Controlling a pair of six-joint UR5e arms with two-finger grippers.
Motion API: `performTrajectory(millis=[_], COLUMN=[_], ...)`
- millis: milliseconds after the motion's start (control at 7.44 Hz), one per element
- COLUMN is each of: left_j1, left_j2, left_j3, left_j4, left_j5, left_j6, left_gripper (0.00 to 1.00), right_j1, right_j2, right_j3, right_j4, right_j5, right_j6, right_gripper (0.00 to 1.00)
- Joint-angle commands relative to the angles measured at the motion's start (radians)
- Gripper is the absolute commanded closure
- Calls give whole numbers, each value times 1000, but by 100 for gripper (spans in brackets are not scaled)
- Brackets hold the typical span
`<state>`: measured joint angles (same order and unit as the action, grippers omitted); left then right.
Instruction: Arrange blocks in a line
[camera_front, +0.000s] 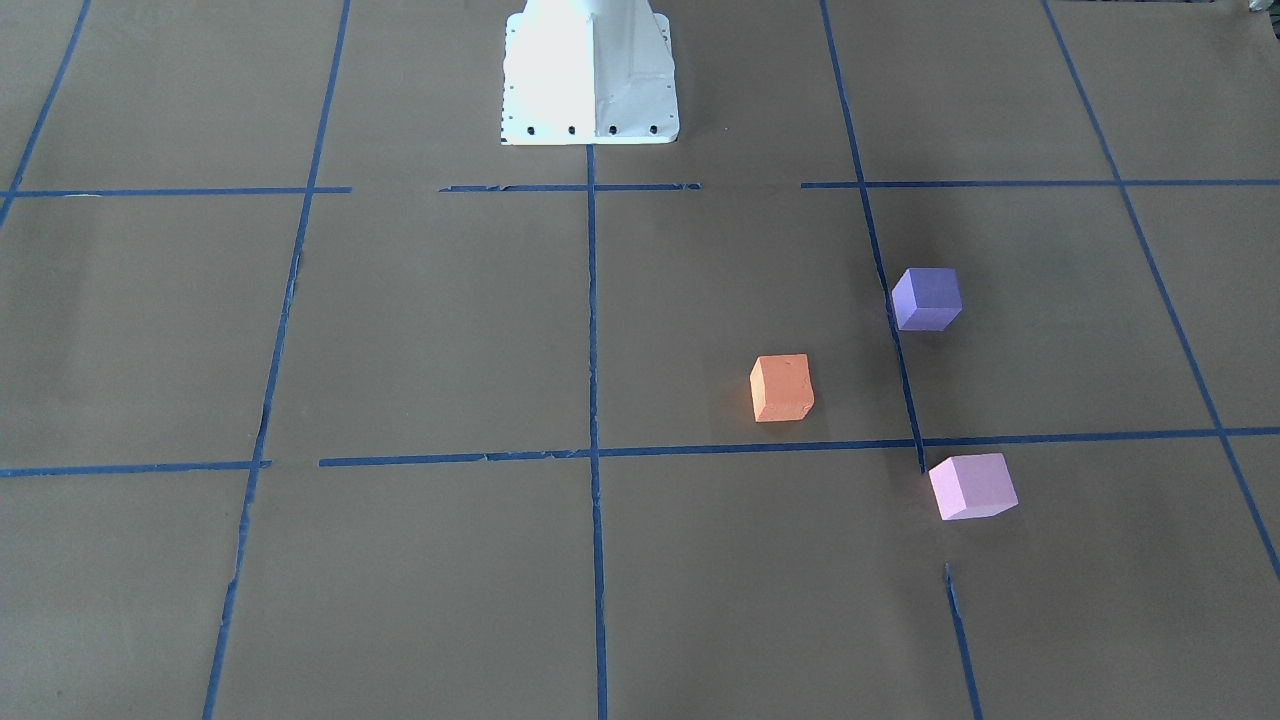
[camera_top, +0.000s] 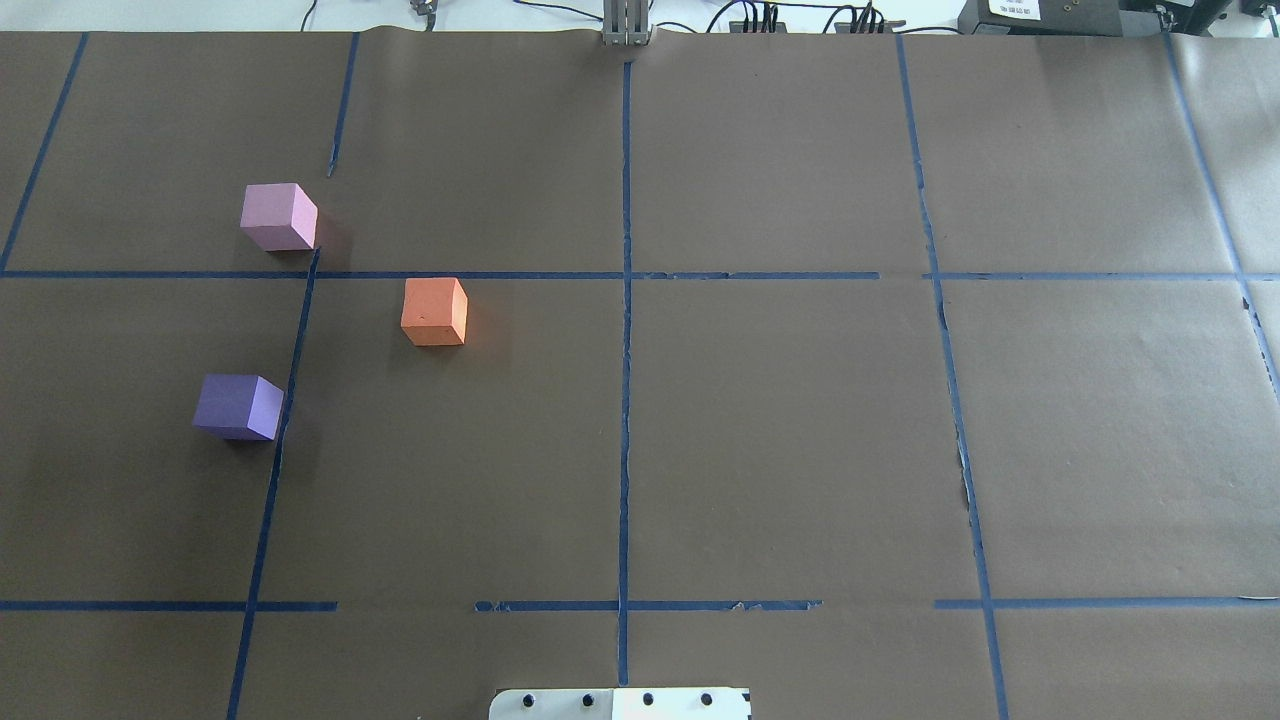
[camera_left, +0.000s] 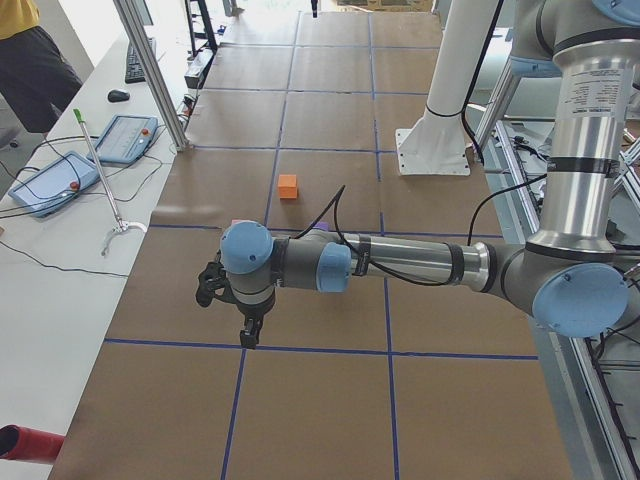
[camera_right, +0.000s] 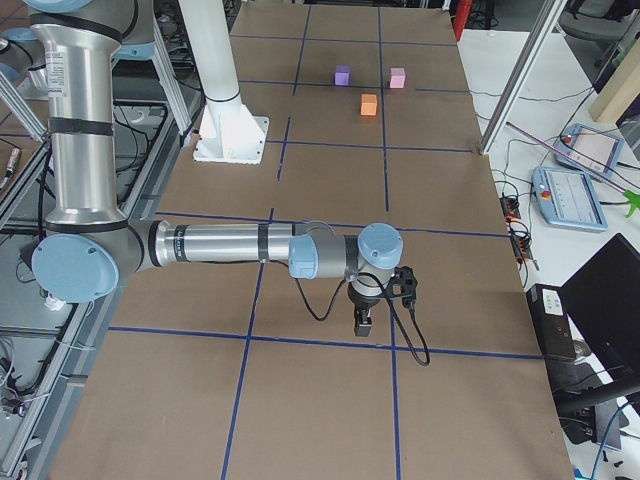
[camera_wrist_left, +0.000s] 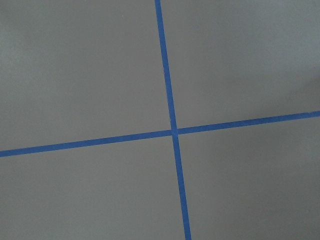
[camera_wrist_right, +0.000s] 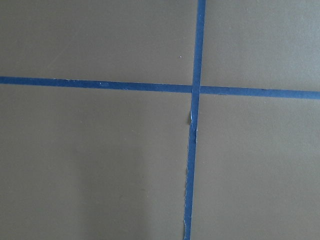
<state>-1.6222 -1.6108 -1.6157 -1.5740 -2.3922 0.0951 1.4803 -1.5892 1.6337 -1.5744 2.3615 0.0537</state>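
Overhead exterior view: three foam blocks sit on the left half of my brown-papered worktop (camera_top: 780, 430), on my left arm's side, none touching another. The pink block (camera_top: 279, 217) lies farthest from my base plate (camera_top: 620, 703), just beyond the far cross line of the blue tape (camera_top: 625, 400) grid. The orange block (camera_top: 435, 312) sits just on the near side of that same line, to the right of the other two. The purple block (camera_top: 239, 407) is nearest my base, its right edge against a lengthwise tape line. Together they mark out a triangle rather than a row, with orange set off to one side of pink and purple.

Exterior left view: my left arm (camera_left: 400, 262) reaches out level and well above the worktop, the left jaws pointing straight down above the paper near a tape line, apart from the orange block beyond them. A sliver of purple shows just over the arm. From this angle I cannot tell whether the left jaws are released or clenched.

Exterior right view: my right arm (camera_right: 220, 245) is stretched the same way at the opposite end of the worktop, the right jaws pointing down near a tape line, well apart from all three blocks at the far end. I cannot tell their state either.

Both wrist views show a crossing of two tape lines on brown paper.
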Motion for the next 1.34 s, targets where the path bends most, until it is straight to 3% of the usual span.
performTrajectory(millis=[0,1076,1210], left_j1=[1,25,68], left_j2=[2,-32,-62], left_j3=[6,-3,-3], left_j4=[-1,-8,-6], left_j5=[1,-1,-1], left_j6=[3,-21,-120], left_gripper=[0,0,0], right_j1=[0,0,0], right_j2=[0,0,0], right_j3=[0,0,0], right_j4=[1,-1,1], right_j5=[-1,-1,-1], right_j6=[0,0,0], right_gripper=[0,0,0])
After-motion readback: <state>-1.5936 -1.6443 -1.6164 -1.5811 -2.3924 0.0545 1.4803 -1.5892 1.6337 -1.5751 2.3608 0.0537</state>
